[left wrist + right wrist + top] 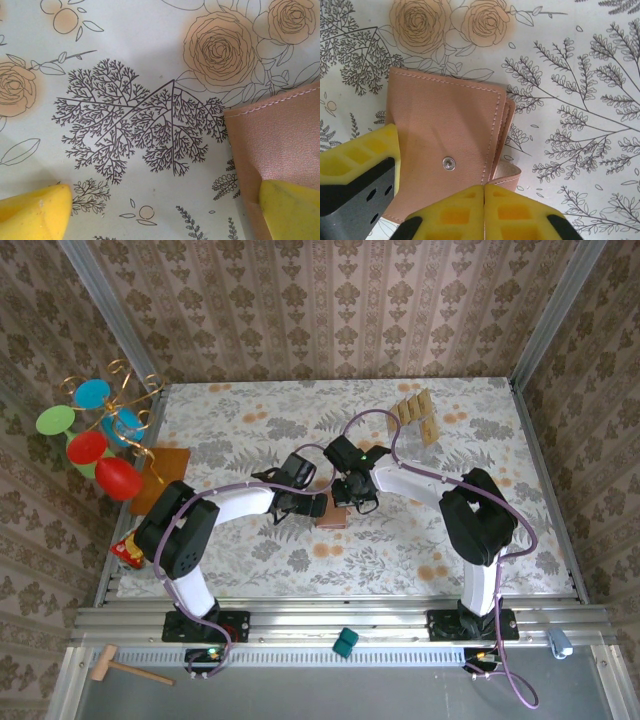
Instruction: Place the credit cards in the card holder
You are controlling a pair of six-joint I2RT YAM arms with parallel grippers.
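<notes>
The card holder (445,120) is a salmon-brown wallet lying folded on the flowered cloth, snap stud up, its closing strap (509,172) curling out at the right edge. In the top view the card holder (330,519) sits mid-table between both arms. My right gripper (484,197) is shut, its tips down at the holder's stitched edge beside the strap; I cannot tell if anything is pinched. My left gripper (160,205) is open, with one yellow finger (292,210) resting on the card holder (275,145) and the other on bare cloth. The credit cards (416,412), tan, lie fanned at the back right.
A wire stand with coloured discs (95,435) stands at the left edge, an orange-brown mat (165,472) and a red packet (125,552) beside it. A wooden mallet (120,668) and a teal block (345,642) lie on the front rail. Patterned walls close three sides.
</notes>
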